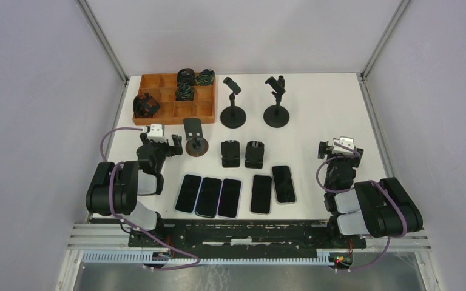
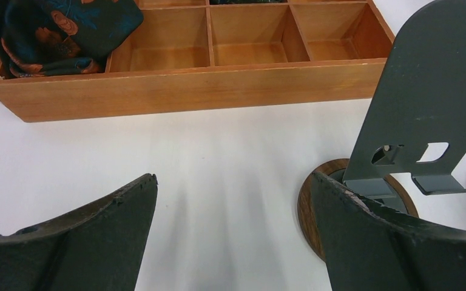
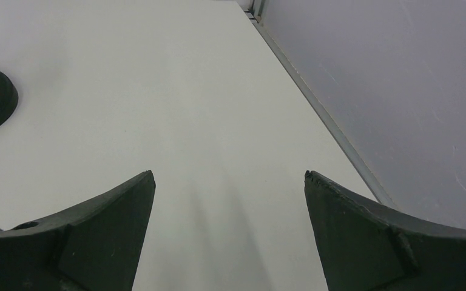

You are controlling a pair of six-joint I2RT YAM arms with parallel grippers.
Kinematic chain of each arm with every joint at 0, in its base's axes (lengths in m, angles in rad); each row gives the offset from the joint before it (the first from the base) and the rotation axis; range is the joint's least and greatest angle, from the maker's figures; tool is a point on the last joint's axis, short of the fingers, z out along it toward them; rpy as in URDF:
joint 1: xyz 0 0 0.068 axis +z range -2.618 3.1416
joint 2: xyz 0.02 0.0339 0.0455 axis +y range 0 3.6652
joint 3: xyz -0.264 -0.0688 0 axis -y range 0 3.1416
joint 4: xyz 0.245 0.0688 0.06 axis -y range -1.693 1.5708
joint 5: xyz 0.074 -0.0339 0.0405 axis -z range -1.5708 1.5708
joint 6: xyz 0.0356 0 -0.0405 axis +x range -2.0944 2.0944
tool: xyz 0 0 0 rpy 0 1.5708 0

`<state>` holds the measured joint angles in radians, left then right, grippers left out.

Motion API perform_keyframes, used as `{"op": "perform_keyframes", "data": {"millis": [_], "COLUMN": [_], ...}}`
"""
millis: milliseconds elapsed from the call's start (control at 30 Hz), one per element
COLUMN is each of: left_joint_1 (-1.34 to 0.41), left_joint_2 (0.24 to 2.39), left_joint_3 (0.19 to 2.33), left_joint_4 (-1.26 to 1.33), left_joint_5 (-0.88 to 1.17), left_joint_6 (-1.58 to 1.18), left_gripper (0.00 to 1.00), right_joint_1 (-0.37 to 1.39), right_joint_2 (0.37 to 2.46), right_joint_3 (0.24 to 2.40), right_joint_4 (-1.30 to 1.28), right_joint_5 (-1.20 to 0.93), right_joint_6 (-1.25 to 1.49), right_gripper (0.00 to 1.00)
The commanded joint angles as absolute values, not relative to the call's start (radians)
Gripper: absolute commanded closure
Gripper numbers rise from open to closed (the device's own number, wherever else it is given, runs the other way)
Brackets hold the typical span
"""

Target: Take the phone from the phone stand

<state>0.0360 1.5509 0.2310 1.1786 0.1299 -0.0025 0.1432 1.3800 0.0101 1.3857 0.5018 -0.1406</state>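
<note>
Nearest the arm bases, five dark slab-shaped phones lie flat on the white desk (image 1: 315,109). Three (image 1: 209,196) sit just beside one another left of centre. A fourth (image 1: 261,194) and a fifth (image 1: 284,183) lie to their right, the fifth set slightly farther back. All five rest on the desk surface, apart from every stand.

Beyond the far ends of the phones, the left claw (image 1: 161,142) hangs over the left side of the desk. It is released, jaws spread wide, with only bare desk between them in its wrist view (image 2: 233,176). The right claw (image 1: 340,148) hangs at the right side, likewise released and grasping nothing (image 3: 229,173).

Just beyond the phones, two small black folding stands (image 1: 230,153) (image 1: 254,154) stand side by side. To their left, near the left claw, is a stand with a round wooden base and an upright grey metal plate (image 1: 195,138) (image 2: 431,91).

Farther back, two tall black pole stands on round bases (image 1: 233,103) (image 1: 276,103) stand apart from each other.

At the far left lies an orange-brown wooden compartment tray (image 1: 173,120) (image 2: 188,91). Some of its compartments hold dark coiled bundles (image 1: 146,106).
</note>
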Motion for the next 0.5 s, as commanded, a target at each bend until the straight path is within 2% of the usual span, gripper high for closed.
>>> {"op": "perform_keyframes", "data": {"millis": [0,467], "left_joint_1": [0.034,0.034], "left_joint_2": [1.540,1.540], "left_joint_3": [0.239,0.238], "left_joint_4": [1.189,1.193], "left_joint_5": [0.102,0.104], "left_joint_6": [0.003,0.003], "left_gripper": [0.00,0.00], "right_joint_1": [0.112,0.112], "right_joint_2": [1.363,1.364], "right_joint_3": [-0.104,-0.105], "right_joint_4": [1.430,1.437], "right_joint_5": [0.413,0.419], "right_joint_6": [-0.147,-0.149], "right_gripper": [0.02,0.02]}}
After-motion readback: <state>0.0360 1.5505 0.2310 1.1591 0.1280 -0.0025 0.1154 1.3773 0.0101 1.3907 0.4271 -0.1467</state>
